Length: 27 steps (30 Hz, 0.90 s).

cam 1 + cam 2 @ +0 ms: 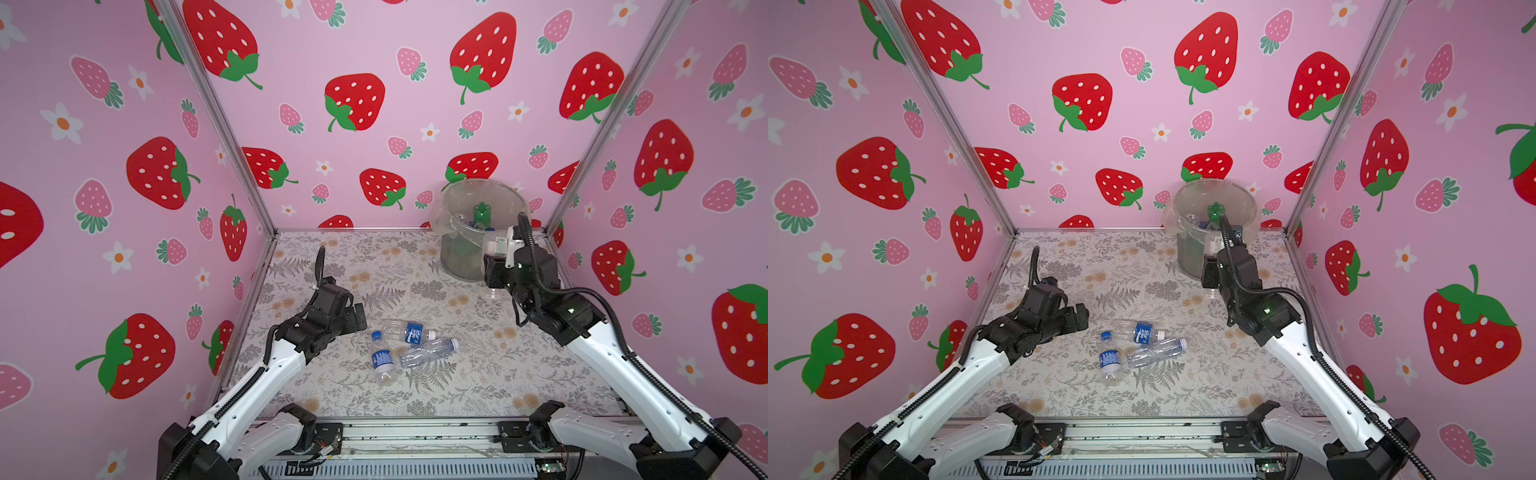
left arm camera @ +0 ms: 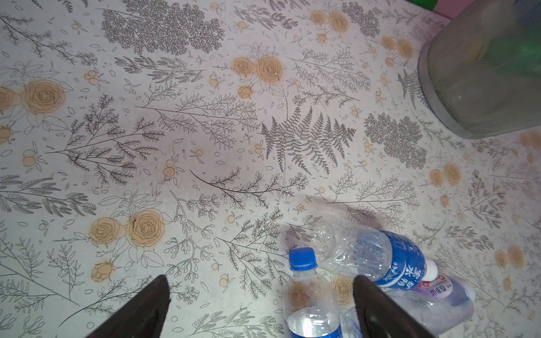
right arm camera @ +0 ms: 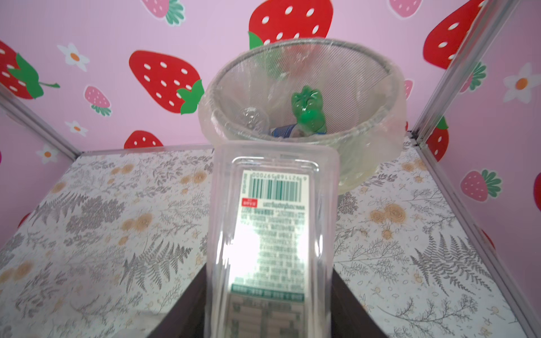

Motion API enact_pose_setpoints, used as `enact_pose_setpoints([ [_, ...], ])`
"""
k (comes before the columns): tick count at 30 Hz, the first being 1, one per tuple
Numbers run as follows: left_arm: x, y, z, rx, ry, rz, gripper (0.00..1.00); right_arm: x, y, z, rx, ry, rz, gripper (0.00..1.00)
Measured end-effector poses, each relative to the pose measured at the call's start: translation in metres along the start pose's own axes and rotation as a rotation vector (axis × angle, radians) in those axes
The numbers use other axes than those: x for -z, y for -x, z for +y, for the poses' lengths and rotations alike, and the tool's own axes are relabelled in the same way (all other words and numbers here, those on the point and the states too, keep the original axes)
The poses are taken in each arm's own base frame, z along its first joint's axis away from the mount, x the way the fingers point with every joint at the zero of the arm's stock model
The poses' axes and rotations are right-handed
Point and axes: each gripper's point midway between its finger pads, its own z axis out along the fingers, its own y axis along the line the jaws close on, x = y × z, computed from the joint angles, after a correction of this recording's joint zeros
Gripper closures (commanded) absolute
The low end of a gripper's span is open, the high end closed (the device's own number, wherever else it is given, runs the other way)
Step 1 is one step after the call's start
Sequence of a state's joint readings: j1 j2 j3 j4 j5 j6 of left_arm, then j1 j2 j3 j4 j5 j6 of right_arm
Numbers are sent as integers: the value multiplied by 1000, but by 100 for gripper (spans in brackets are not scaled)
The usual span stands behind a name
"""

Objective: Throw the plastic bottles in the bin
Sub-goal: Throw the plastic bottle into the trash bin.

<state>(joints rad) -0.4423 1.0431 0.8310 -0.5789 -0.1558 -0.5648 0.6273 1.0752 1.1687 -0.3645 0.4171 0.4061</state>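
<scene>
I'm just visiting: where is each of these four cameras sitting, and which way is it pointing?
Top views: high above the near edge, looking down at the table, left arm, right arm, three loose bottles and the bin.
Left wrist: on the left arm, aimed down at the table; the open left gripper shows near those bottles.
Right wrist: on the right arm, facing the bin; right gripper shut on a clear labelled plastic box.
Shared: both wrist views show the bin.

This is looking like a robot test cell in a lab: pink strawberry-print panels (image 1: 374,50) in aluminium posts (image 1: 222,120) are standing around the floral-print table (image 1: 498,386). A left arm (image 1: 249,386) and a right arm (image 1: 615,365) are sitting on a metal rail (image 1: 415,432) at the table's near edge.
</scene>
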Motion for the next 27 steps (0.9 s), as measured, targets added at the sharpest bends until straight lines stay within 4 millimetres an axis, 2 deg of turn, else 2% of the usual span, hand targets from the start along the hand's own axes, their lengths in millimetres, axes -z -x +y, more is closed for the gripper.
enact_pose_setpoints([
  [6,-6,-2,1,-11,10,18,1,12,29,-12,-40,-1,-139,46],
  [11,-7,0,-1,-9,0,11,1,18,34,-16,-61,1,-191,47],
  [16,-9,2,-2,-5,-6,10,1,8,45,-16,-57,-12,-190,46],
  [17,-10,3,-3,-5,-6,13,1,1,58,-16,-58,-18,-183,46],
  [20,-10,5,-6,-4,-14,14,1,-26,116,-17,-73,-41,-226,42],
  [24,-8,11,-10,0,-29,3,1,-70,197,-27,-99,-46,-291,16],
  [26,-7,14,-11,2,-33,-4,1,-92,216,-31,-100,-42,-291,1],
  [27,-6,14,-11,3,-36,-8,1,-104,216,-33,-97,-39,-274,1],
])
